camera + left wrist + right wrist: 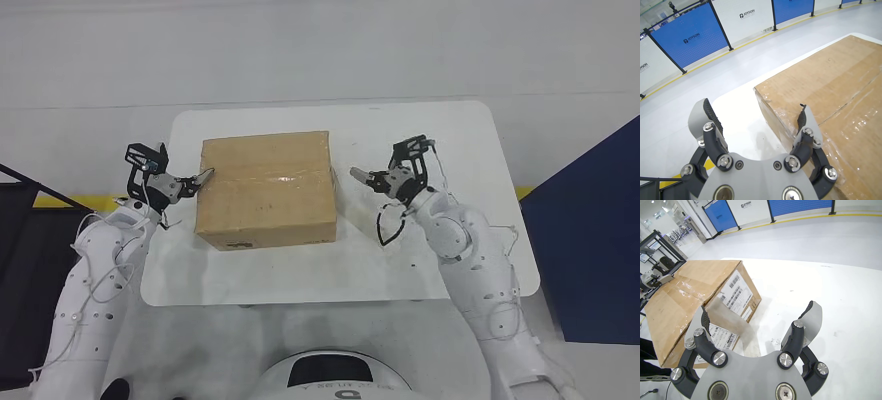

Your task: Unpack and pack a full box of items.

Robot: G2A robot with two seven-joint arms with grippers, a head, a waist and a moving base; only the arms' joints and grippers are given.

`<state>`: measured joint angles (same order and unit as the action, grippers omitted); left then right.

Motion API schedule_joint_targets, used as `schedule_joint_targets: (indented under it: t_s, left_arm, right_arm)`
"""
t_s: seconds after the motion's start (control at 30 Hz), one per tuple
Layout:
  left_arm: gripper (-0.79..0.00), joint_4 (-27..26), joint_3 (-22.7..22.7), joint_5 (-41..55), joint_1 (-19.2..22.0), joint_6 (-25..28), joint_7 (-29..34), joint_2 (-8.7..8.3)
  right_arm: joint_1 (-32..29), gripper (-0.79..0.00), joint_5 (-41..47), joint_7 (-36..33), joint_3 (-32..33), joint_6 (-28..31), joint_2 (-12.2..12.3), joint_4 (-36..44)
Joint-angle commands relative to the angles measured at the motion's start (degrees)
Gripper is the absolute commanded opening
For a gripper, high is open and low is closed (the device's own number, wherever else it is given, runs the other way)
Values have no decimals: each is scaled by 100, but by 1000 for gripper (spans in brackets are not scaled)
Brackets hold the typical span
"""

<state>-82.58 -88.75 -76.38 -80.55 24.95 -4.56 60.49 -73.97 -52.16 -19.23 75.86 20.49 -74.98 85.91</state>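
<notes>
A brown cardboard box (267, 190) stands closed on the white table (420, 270), its top flaps sealed with clear tape along the middle seam. My left gripper (203, 177) is open at the box's left edge, one finger over the taped top (838, 91) and the other beside the box wall; nothing is held in my left gripper (755, 109). My right gripper (358, 174) is open just off the box's right side, near the upper edge. The right wrist view has this gripper (759, 311) beside the labelled side of the box (696, 291).
The table's right half (819, 291) is bare white surface with small scuffs. The table's rounded edges lie close behind the box and at the front. Blue fence panels (689, 37) stand far off on the floor.
</notes>
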Motion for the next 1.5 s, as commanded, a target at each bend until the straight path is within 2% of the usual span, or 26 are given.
schedule_joint_targets:
  t_s: [0.0,0.1,0.17,0.2,0.27,0.33,0.53,0.77,0.97,1.13,1.3,1.47]
  left_arm:
    - [0,0,0,1,0,1,-2,0]
    - [0,0,0,1,0,1,-2,0]
    - [0,0,0,1,0,1,-2,0]
    - [0,0,0,1,0,1,-2,0]
    - [0,0,0,1,0,1,-2,0]
    - [0,0,0,1,0,1,-2,0]
    - [0,0,0,1,0,1,-2,0]
    - [0,0,0,1,0,1,-2,0]
    - [0,0,0,1,0,1,-2,0]
    - [0,0,0,1,0,1,-2,0]
    - [0,0,0,1,0,1,-2,0]
    - [0,0,0,1,0,1,-2,0]
  right_arm:
    - [15,0,56,-12,-15,2,-2,-13]
    - [15,0,56,-12,-15,2,-2,-13]
    - [105,0,-674,-234,-119,-403,13,-170]
    - [149,0,-632,-310,-214,-371,1,-228]
    - [131,0,-595,-369,-203,264,42,-318]
    - [-17,0,-763,-339,-120,531,93,-390]
    - [-286,0,-1371,-369,-287,704,152,-211]
    - [-188,0,-1292,-2,-626,657,104,-235]
    - [265,0,-1152,489,-1039,378,-19,-761]
    - [441,0,-794,1147,-1083,223,-86,-1079]
    - [219,0,-355,2132,-869,53,-102,-940]
    - [-142,0,-367,2648,-698,-244,-83,-523]
